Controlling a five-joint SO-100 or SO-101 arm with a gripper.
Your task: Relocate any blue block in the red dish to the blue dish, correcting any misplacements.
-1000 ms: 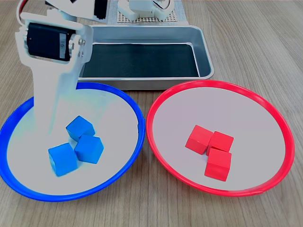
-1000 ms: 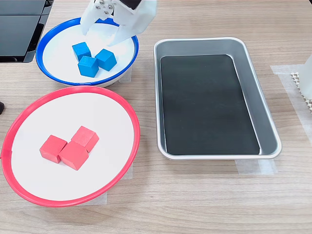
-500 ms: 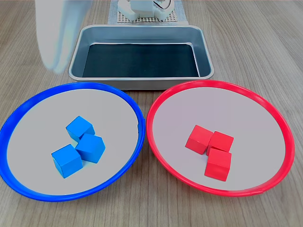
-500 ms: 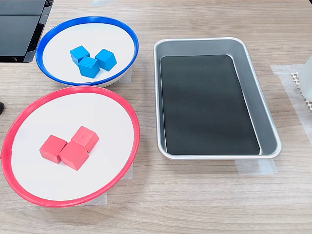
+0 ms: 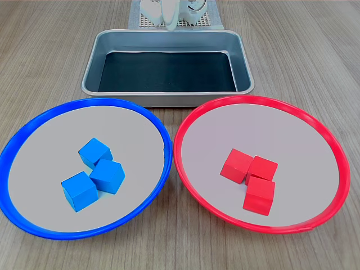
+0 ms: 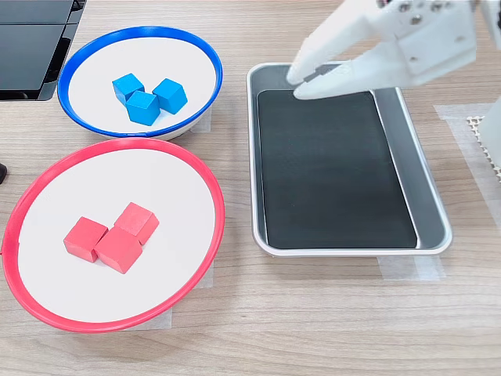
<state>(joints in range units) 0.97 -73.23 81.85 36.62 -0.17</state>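
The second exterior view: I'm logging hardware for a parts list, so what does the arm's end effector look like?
In the second exterior view the end effector is white plastic: two long fingers tapering to narrow tips, joined at a blocky white body with small dark screw heads. No cables or markings are visible there.

Both exterior views are bright and evenly lit, with soft, faint shadows; the gripper (image 6: 304, 78) looks slightly motion-blurred.
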